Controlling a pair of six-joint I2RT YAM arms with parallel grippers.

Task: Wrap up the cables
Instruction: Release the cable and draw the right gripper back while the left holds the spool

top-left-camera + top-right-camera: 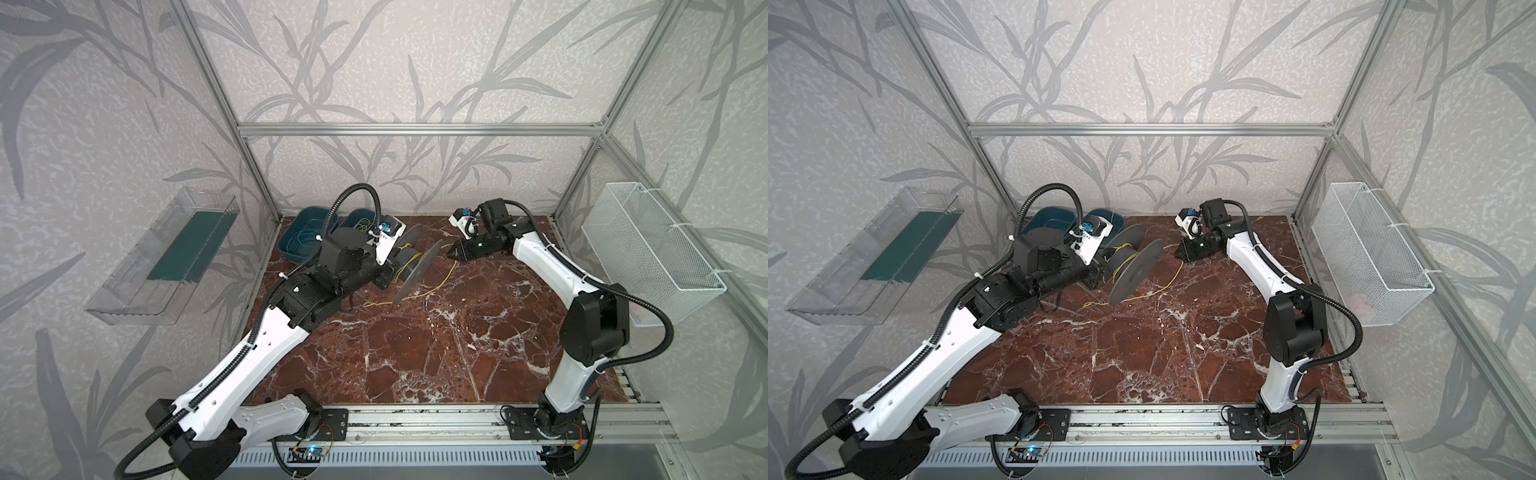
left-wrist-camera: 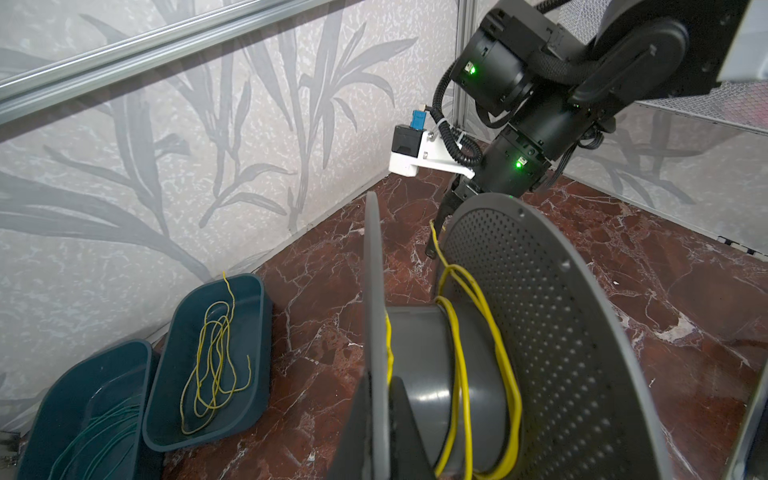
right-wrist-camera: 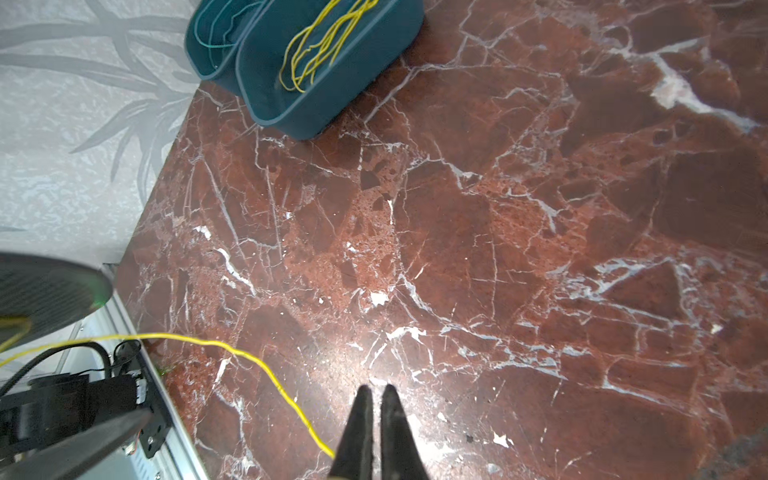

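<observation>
A grey spool [image 1: 417,271] [image 1: 1133,270] lies on its side over the marble table [image 1: 457,353]. My left gripper [image 2: 380,388] is shut on the edge of one spool flange [image 2: 374,291]. A yellow cable [image 2: 461,374] makes a few loose turns round the hub. It then trails through the air. My right gripper [image 1: 451,250] [image 1: 1177,254] [image 3: 376,388] hovers just right of the spool. Only a thin slit shows between its fingertips. The cable [image 3: 266,370] runs in behind one finger [image 3: 357,432]; whether it is pinched there is hidden.
Two teal bins stand at the back left corner. One bin [image 2: 257,365] [image 3: 332,95] holds loose yellow cables [image 2: 216,353], and the other bin [image 2: 54,399] holds teal-green wires. A clear tray [image 1: 166,257] hangs on the left wall and a white mesh basket [image 1: 652,249] on the right.
</observation>
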